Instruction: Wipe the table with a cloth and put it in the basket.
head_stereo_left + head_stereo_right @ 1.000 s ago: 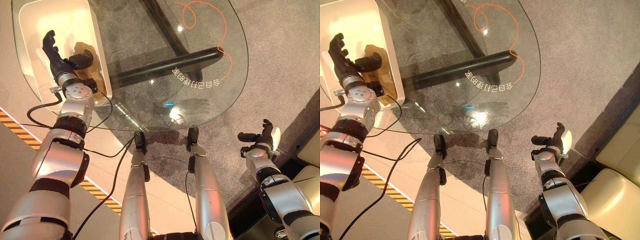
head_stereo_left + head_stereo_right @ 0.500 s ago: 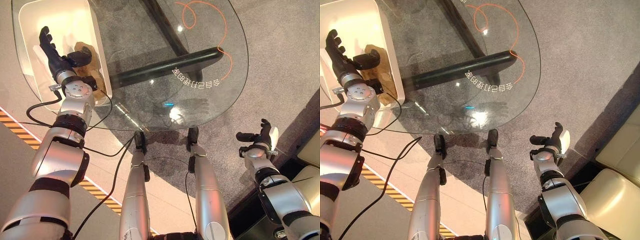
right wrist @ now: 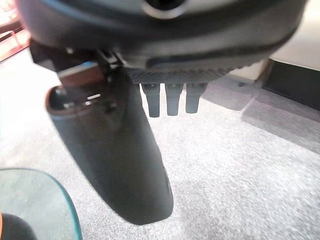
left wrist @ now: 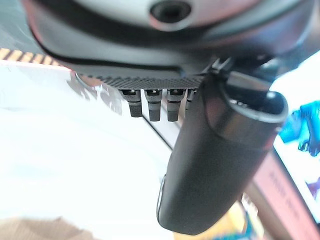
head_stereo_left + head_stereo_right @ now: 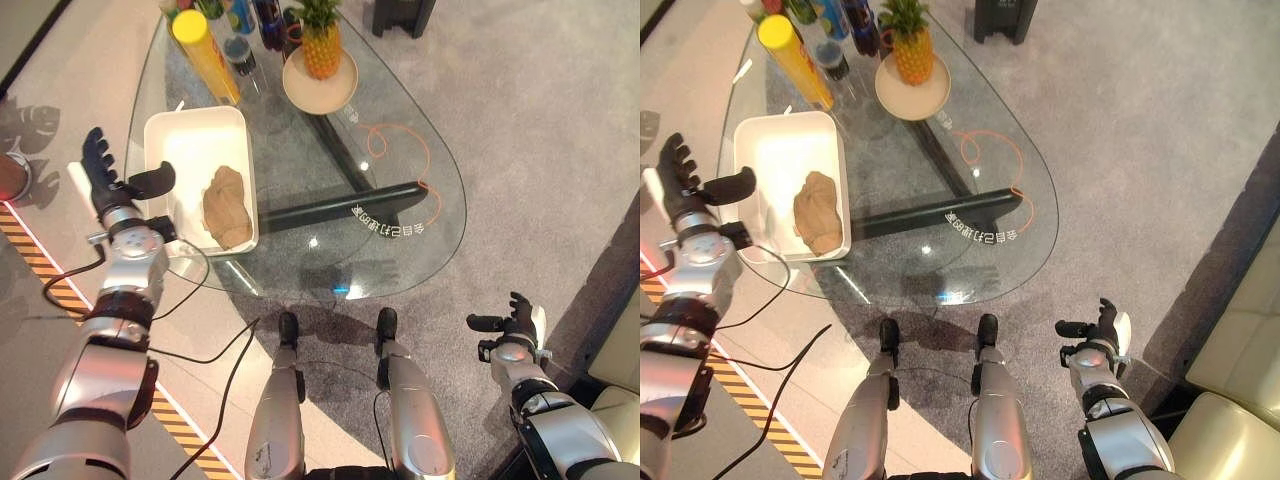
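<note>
Cloth (image 5: 228, 206) is in the white basket (image 5: 168, 139), crumpled tan lump against the basket's right wall, toward its near end. Basket sits on the glass counter (image 5: 400, 140) at its left side. My left hand (image 5: 108, 184) is up beside the basket's left wall, off the counter edge, fingers (image 5: 94, 156) straight and released, thumb out toward the basket, holding nothing; left wrist view confirms fingers extended with nothing between them and the thumb. My right hand (image 5: 1099, 340) is well apart from the counter, low on the right over the grey carpet (image 5: 540, 120), fingers relaxed and empty; right wrist view shows the same, with carpet and a corner of the glass past them. Far end of the counter carries a yellow tube (image 5: 205, 52), some bottles (image 5: 248, 20) and a pineapple (image 5: 320, 42) standing on a round plate (image 5: 302, 90). An orange line printed on the glass makes a loop near the dark counter leg (image 5: 340, 205).
</note>
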